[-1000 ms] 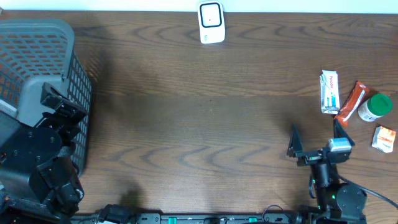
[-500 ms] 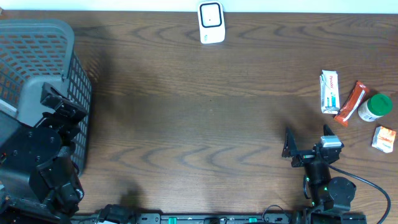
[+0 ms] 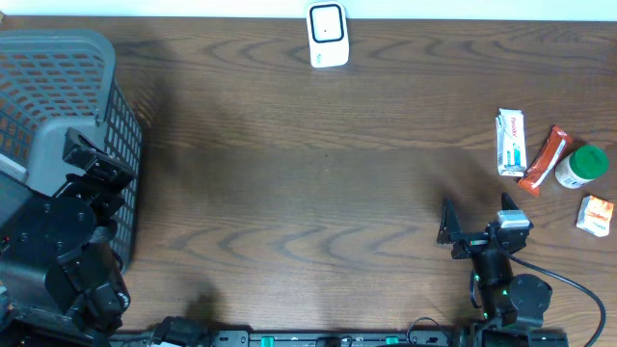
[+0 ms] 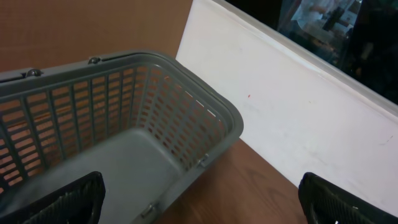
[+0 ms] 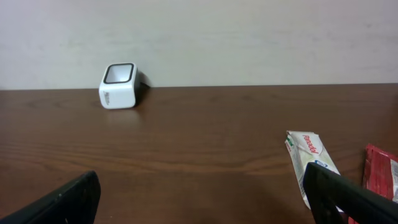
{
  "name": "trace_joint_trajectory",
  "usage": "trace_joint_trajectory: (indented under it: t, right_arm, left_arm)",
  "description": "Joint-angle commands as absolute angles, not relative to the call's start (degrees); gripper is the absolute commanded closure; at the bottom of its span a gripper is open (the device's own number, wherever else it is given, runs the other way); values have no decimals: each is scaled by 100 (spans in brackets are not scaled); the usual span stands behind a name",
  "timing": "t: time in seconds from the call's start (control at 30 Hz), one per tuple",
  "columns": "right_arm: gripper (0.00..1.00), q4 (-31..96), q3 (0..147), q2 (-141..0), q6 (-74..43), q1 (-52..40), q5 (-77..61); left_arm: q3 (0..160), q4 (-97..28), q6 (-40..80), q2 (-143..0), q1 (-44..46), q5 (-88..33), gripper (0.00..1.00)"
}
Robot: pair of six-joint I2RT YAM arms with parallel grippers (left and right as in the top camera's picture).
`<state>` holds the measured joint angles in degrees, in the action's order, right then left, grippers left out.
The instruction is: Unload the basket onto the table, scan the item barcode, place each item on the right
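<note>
**Right gripper wide and empty, items ahead to its right**

Right gripper (image 3: 477, 214) sits low at the near edge of the wooden table (image 3: 308, 173), its two fingers spread far apart with nothing between them. In its wrist view the dark fingertips (image 5: 59, 204) frame bare tabletop.

The items to be scanned lie in a cluster near the table's right edge, beyond the gripper and off to its right, none touching it. Closest is a white carton (image 3: 511, 142) with red lettering, lying flat; in the wrist view it shows just above the right fingertip. Just beside it, further right, an orange-red packet (image 3: 544, 160) lies at a slant. A white bottle with a green cap (image 3: 582, 166) is against the packet's outer side. A small orange-and-white box (image 3: 597, 214) lies apart, nearer the front edge.

The white barcode scanner (image 3: 327, 35) stands at the far edge, around the middle, well apart from the gripper and left of the items.

Left gripper (image 4: 199, 200) is also spread wide and empty, poised over the grey plastic basket (image 3: 58, 106) on the table's left side.
</note>
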<state>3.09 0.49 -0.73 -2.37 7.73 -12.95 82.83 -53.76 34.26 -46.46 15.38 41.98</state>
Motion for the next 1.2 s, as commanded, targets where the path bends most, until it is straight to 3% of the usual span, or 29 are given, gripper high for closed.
trace_joint_trajectory:
  t: [0.0, 0.37, 0.5, 0.9, 1.17]
  right_arm:
    - [1, 320, 30, -32, -294, 707, -1227]
    - [1, 320, 30, -32, -294, 707, -1227]
    - [1, 320, 30, -32, -294, 707, -1227]
    - [1, 320, 30, -32, -294, 707, -1227]
    - [1, 320, 30, -32, -296, 707, -1229]
  left_arm:
    - [8267, -5378, 3350, -4646, 1503, 4270, 0]
    - [8259, -5502, 3356, -4615, 1511, 4329, 0]
    - [7806, -5360, 3371, -4377, 1361, 3852, 0]
    - [2899, -945, 2991, -1931, 572, 2093, 0]
    - [1455, -242, 2324, -1057, 541, 1946, 0]
